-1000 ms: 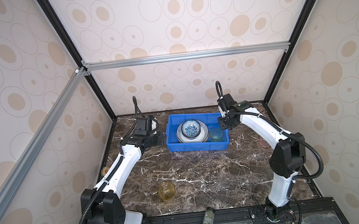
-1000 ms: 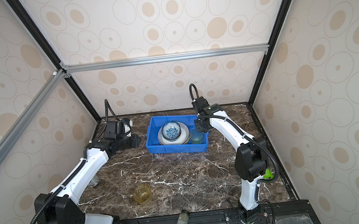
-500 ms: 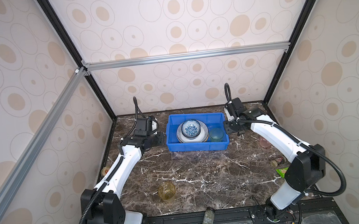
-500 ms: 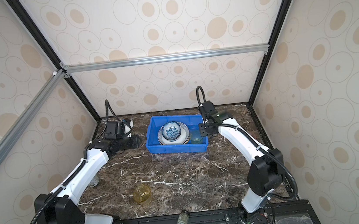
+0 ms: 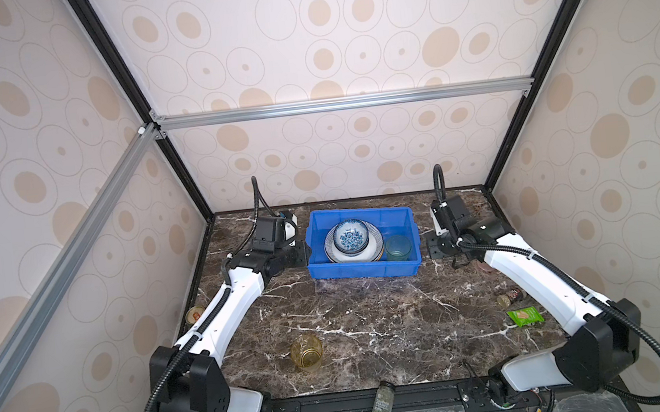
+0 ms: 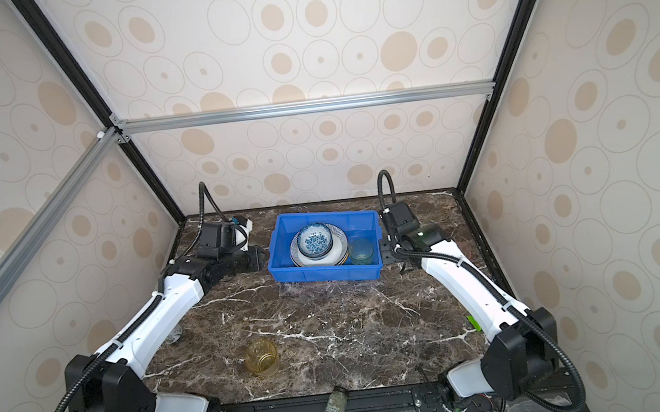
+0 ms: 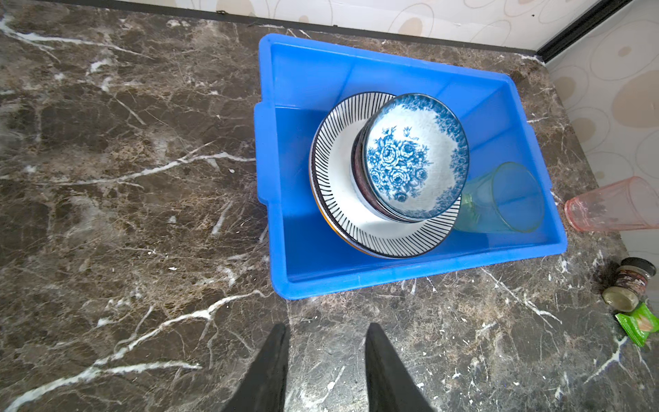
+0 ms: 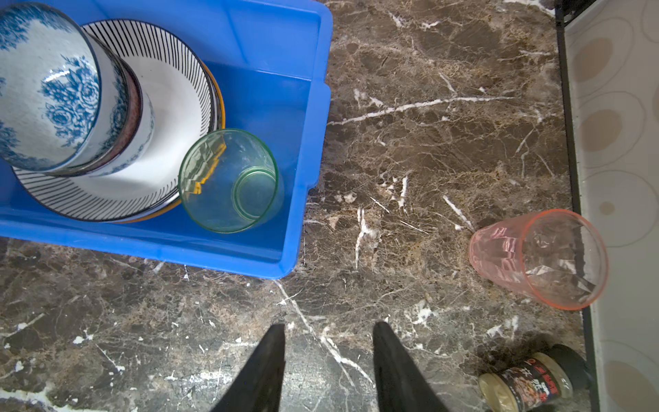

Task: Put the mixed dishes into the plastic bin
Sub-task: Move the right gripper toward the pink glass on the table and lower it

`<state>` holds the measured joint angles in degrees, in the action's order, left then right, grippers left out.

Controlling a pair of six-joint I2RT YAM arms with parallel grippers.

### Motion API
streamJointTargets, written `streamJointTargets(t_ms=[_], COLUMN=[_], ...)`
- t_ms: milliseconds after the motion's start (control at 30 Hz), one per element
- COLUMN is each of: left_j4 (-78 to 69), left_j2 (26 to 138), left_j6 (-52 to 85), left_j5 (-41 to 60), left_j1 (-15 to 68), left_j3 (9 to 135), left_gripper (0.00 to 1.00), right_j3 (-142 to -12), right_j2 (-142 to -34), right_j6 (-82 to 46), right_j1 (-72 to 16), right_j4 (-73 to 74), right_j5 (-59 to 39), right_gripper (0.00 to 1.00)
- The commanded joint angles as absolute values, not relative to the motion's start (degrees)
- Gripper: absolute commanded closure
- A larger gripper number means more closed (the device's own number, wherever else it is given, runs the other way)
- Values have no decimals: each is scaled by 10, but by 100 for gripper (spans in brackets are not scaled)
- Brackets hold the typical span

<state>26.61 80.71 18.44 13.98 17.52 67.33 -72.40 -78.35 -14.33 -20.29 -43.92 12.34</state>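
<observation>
The blue plastic bin stands at the back middle of the marble table. In it lie a striped-rim plate, a blue floral bowl stacked on another bowl, and a green glass. A yellow glass stands on the table near the front. A pink glass stands upright to the right of the bin. My left gripper is open and empty beside the bin's left end. My right gripper is open and empty by the bin's right end.
A small dark-lidded jar and a green packet lie at the right edge. A tin can sits by the left wall. A spice jar lies on the front rail.
The right arm has swung from over the bin's right end out to the right, beside the bin. The left arm has moved slightly right, toward the bin.
</observation>
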Motion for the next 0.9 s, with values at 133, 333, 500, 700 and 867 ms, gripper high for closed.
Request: streamJointTargets(t_ms=[133,333,500,700,867], left_j4=[248,250,250,252,254], left_j2=[817,825,832,835,834], left_j6=[177,172,173,172,173], left_j5=[151,148,151,150,148], left_j1=[185,185,186,186,186], left_j3=[688,695,699,698,698], left_gripper=[63,63,63,63,63], right_j3=[-682,-654,-620,-596,-607], right_j2=[-755,-748,-721,-712,-737], right_j6=[-174,-203,-220,-250,-234], right_j1=[-147,-87,-36,64,104], right_j4=[-417,-413,-392,-360,-361], right_j5=[109,85,66,-5,-13], right_gripper=[56,57,57,57,57])
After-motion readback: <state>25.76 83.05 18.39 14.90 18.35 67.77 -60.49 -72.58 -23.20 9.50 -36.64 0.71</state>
